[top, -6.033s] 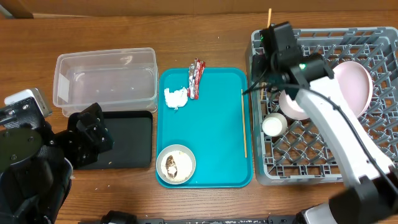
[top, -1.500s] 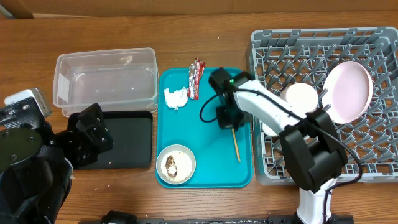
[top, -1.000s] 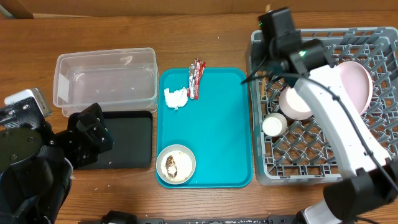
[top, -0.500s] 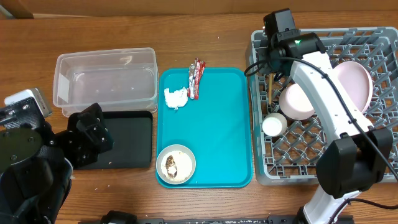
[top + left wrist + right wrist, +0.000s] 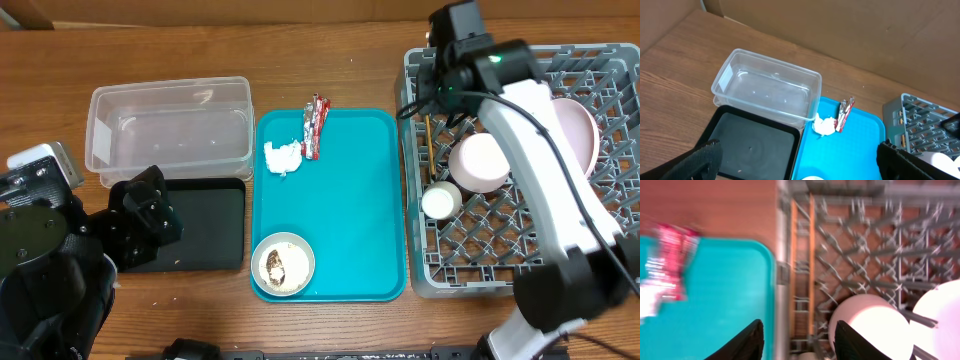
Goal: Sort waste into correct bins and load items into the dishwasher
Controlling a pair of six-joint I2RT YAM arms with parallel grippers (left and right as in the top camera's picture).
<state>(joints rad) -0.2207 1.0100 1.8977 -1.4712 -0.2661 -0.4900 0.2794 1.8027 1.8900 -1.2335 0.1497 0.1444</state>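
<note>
Two wooden chopsticks [image 5: 425, 135] lie along the left edge of the grey dish rack [image 5: 520, 250]; they also show in the right wrist view [image 5: 811, 255]. My right gripper [image 5: 445, 85] hangs open and empty above them [image 5: 800, 347]. The rack also holds a pinkish-white bowl [image 5: 478, 163], a white plate [image 5: 568, 140] and a small white cup [image 5: 440, 201]. A white napkin [image 5: 282, 157], a red-and-silver wrapper [image 5: 314, 127] and a grey-green bowl [image 5: 283, 264] with food scraps sit on the teal tray [image 5: 340, 210]. My left gripper [image 5: 150, 215] is open and empty [image 5: 802, 170] over the black tray [image 5: 205, 225].
The clear tub [image 5: 170, 130] stands behind the black tray, left of the teal tray. A brown cardboard wall [image 5: 850, 35] runs behind the table. My left arm's base [image 5: 40, 270] fills the front left corner.
My right gripper carried a chopstick from the teal tray to the rack's left edge and let it go. It now hangs open above the two chopsticks. The left arm has not moved.
</note>
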